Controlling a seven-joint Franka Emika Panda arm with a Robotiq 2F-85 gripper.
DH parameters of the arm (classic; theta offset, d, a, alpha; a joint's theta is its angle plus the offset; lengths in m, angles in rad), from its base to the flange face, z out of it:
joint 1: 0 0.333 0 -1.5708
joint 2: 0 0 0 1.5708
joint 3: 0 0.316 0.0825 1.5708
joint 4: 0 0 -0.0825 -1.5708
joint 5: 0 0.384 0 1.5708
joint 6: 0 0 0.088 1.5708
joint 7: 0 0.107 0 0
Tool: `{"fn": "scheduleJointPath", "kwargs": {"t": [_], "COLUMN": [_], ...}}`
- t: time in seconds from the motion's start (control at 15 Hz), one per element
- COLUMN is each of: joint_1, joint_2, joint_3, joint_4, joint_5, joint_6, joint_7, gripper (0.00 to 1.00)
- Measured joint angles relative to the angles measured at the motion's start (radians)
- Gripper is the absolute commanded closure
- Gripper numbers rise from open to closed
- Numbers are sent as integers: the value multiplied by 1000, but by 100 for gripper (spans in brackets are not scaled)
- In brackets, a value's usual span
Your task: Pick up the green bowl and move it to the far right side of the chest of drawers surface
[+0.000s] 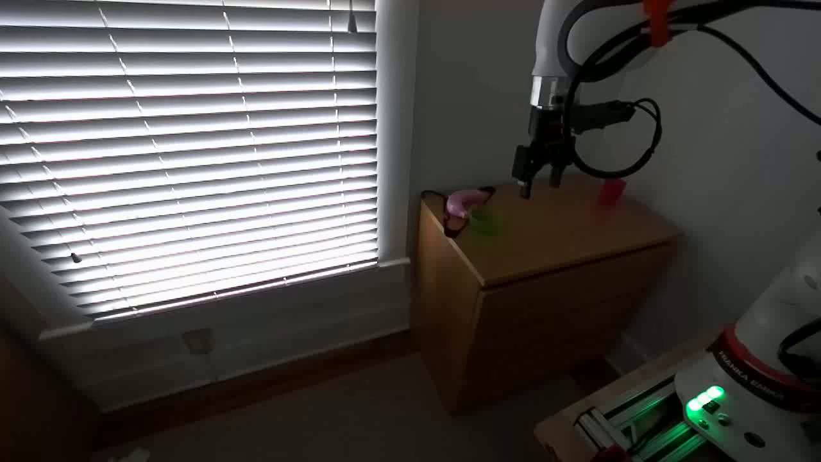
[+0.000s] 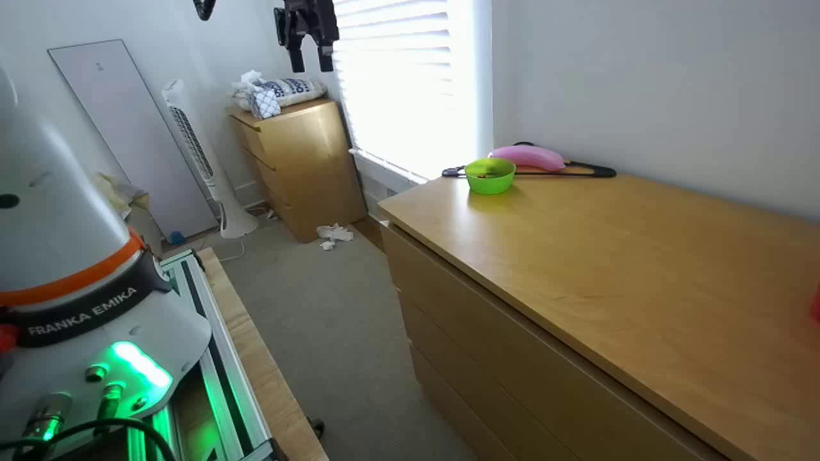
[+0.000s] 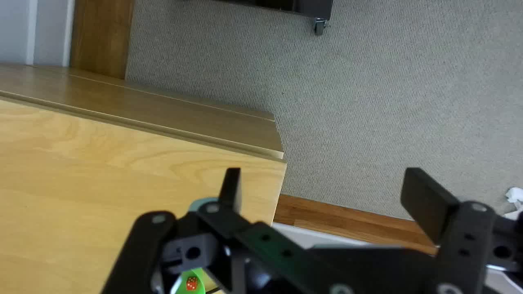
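The hand [image 3: 327, 194] hangs high above the counter [image 2: 608, 269], fingers spread wide. The green bowl [image 2: 490, 185] stands just inside the edge by the window blinds [image 1: 205, 167], a red die [image 3: 192, 283] in it; behind, toward the back corner, lie a pink curved thing [image 2: 528, 156] and a black hanger-like frame [image 2: 603, 171]. Farther off, a red cup [image 1: 612, 192] stands near the opposite edge.

Green bowl [image 2: 490, 186], light-brown wood-grained chest of drawers [image 3: 114, 175], black tool [image 2: 312, 63], pink object [image 2: 528, 156]
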State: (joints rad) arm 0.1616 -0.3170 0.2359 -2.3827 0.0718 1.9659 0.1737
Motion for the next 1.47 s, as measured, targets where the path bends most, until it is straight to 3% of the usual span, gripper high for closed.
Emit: {"fn": "scheduleJointPath", "kwargs": {"t": [0.73, 1.13, 1.47], "joint_1": [-13, -98, -117], "joint_2": [28, 226, 437], "joint_3": [-12, -79, -145], "joint_4": [13, 81, 177], "joint_5": [-5, -50, -106], "joint_6": [43, 271, 418], "joint_7": [38, 138, 200], "gripper": [0, 0, 0]}}
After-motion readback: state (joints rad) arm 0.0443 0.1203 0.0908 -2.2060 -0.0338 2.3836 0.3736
